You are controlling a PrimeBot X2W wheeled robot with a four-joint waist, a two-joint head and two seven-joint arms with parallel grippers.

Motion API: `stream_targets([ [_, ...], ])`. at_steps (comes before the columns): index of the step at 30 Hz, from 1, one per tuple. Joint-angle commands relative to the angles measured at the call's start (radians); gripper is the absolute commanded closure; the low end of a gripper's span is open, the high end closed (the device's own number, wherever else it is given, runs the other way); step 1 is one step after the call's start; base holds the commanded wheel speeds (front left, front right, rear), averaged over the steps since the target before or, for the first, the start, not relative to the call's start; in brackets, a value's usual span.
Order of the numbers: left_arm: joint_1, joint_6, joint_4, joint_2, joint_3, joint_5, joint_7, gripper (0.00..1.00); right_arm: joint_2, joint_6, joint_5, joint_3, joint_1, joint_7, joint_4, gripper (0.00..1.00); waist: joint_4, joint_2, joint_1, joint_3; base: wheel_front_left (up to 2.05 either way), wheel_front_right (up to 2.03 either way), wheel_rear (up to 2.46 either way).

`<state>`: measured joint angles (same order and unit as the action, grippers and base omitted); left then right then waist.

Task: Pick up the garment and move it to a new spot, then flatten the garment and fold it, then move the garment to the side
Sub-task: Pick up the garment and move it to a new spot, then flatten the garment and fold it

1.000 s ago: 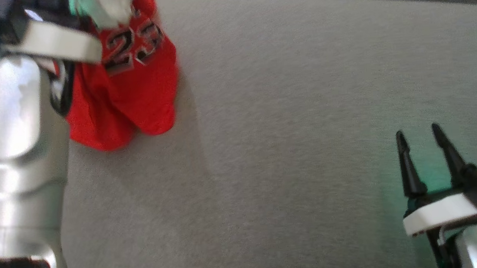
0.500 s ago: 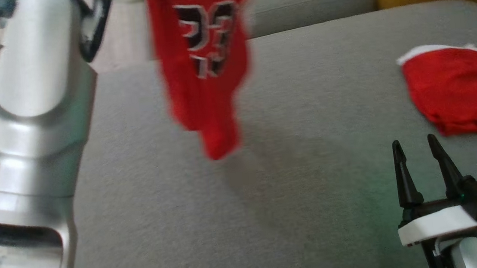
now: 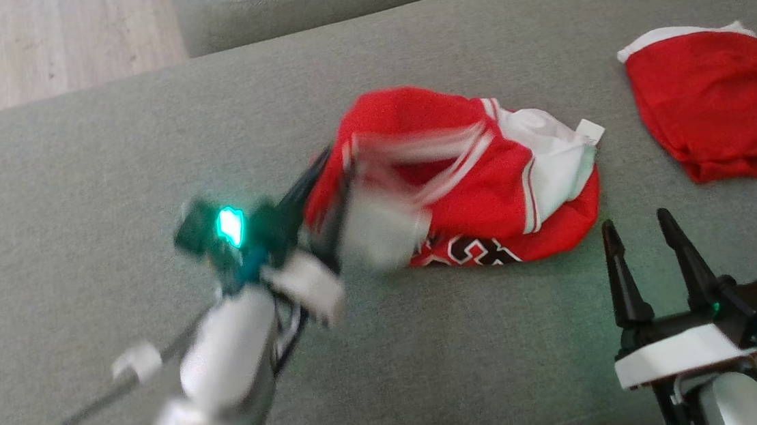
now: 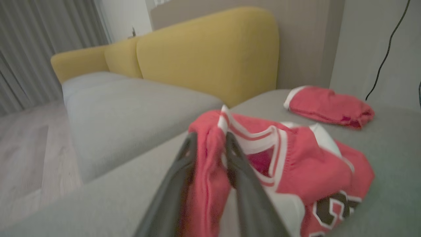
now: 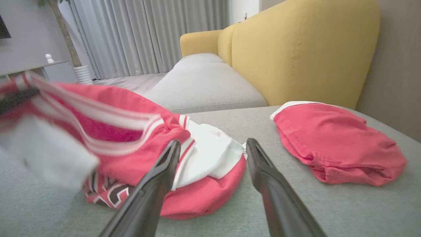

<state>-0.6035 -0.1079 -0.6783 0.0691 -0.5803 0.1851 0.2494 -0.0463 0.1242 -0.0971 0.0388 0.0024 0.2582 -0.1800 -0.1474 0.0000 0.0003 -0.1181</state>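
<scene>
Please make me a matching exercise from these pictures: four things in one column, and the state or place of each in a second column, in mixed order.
1. red and white basketball jersey
2. small plain red garment with a white edge
3. left gripper
4. right gripper

A. open, holding nothing
B. lying apart, far right on the grey cushion
C. opening, letting go of the jersey
D. crumpled heap, mid-cushion

Pairs: 1-D, 2-B, 3-C, 4-A

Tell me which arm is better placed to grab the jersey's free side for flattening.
Right. The right gripper is open, empty and close beside the jersey; the left gripper is letting go of fabric at its other side.
</scene>
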Motion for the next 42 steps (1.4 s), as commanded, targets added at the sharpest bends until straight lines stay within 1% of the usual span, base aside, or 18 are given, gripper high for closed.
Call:
stream_targets([
  [1,-0.034,0.014,0.037,0.008,0.035,0.004,0.011,0.0,-0.004,0.007,-0.008,0.027,-0.047,0.004,0.028,0.0,0.007,0.0,-0.0003,-0.001,0.0,0.0,0.0],
  [3,0.045,0.046,0.047,-0.001,0.054,0.02,0.012,0.0,-0.004,0.007,-0.015,0.032,-0.043,0.004,0.02,0.0,0.021,0.0,-0.0003,0.009,0.0,0.0,0.0],
  [5,0.131,0.088,0.085,-0.007,0.082,0.031,0.012,0.0,-0.004,0.007,-0.019,0.026,-0.027,0.004,0.013,0.0,0.044,0.0,-0.0003,0.033,0.0,0.0,0.0],
  [8,0.271,0.15,0.171,-0.013,0.124,0.028,0.012,0.0,-0.004,0.007,-0.026,0.016,0.016,0.004,-0.002,0.0,0.081,0.0,-0.0003,0.088,0.0,0.0,0.0],
  [12,0.457,0.218,0.302,-0.016,0.184,0.009,0.012,0.0,-0.004,0.007,-0.041,0.01,0.072,0.004,-0.013,0.0,0.129,0.0,-0.0003,0.144,0.0,0.0,0.0],
  [14,0.538,0.242,0.374,-0.016,0.222,0.002,0.012,0.0,-0.004,0.007,-0.048,0.014,0.093,0.004,-0.015,0.0,0.147,0.0,-0.0003,0.169,0.0,0.0,0.0],
  [18,0.673,0.271,0.512,-0.018,0.287,-0.02,0.012,0.0,-0.004,0.007,-0.06,0.028,0.136,0.004,-0.006,0.0,0.18,0.0,-0.0003,0.216,0.0,0.0,0.0],
  [22,0.759,0.276,0.63,-0.018,0.325,-0.052,0.012,0.0,-0.004,0.007,-0.06,0.039,0.177,0.004,0.008,0.0,0.205,0.0,-0.0003,0.247,0.0,0.0,0.0],
  [25,0.795,0.27,0.665,-0.018,0.334,-0.081,0.012,0.0,-0.004,0.007,-0.057,0.046,0.197,0.004,0.019,0.0,0.214,0.0,-0.0003,0.261,0.0,0.0,0.0],
  [31,0.821,0.26,0.67,-0.019,0.35,-0.077,0.012,0.0,-0.004,0.007,-0.067,0.055,0.214,0.004,0.027,0.0,0.218,0.0,-0.0003,0.273,0.0,0.0,0.0],
  [42,0.826,0.263,0.659,-0.019,0.34,-0.085,0.012,0.0,-0.004,0.007,-0.075,0.061,0.213,0.004,0.032,0.0,0.215,0.0,-0.0003,0.262,0.0,0.0,0.0],
])
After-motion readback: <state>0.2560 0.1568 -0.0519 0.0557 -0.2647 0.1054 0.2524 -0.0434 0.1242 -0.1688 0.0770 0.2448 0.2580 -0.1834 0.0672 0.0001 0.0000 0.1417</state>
